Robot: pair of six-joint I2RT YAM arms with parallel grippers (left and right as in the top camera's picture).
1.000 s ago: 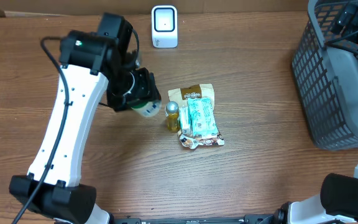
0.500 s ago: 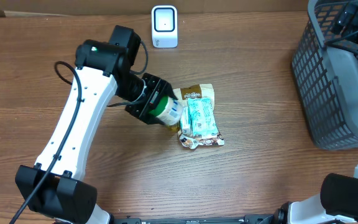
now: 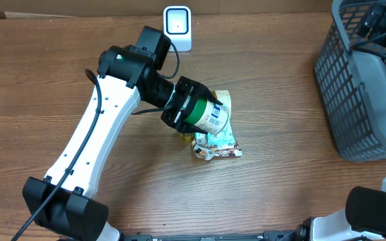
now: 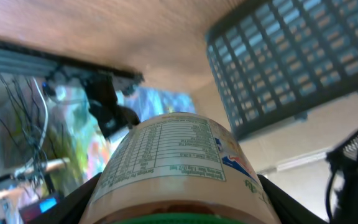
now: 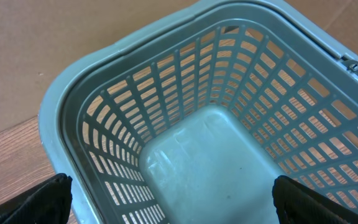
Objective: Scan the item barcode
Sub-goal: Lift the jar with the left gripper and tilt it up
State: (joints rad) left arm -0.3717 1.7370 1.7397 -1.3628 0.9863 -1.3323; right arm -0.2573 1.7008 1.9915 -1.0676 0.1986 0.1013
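Green-capped jar (image 3: 210, 115) held sideways in left fingers (image 4: 283, 200) over packets (image 3: 223, 138).

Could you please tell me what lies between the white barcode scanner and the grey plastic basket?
Only bare brown wooden tabletop; the overhead view shows nothing between the white barcode scanner and the grey plastic basket.

Left arm (image 3: 92, 144) stretched diagonally forward, wrist turned sideways — left gripper (image 3: 191, 110) clamped around a jar (image 3: 212, 116); right gripper (image 5: 179, 202) pointing downward, fingers (image 5: 36, 202) spread wide.
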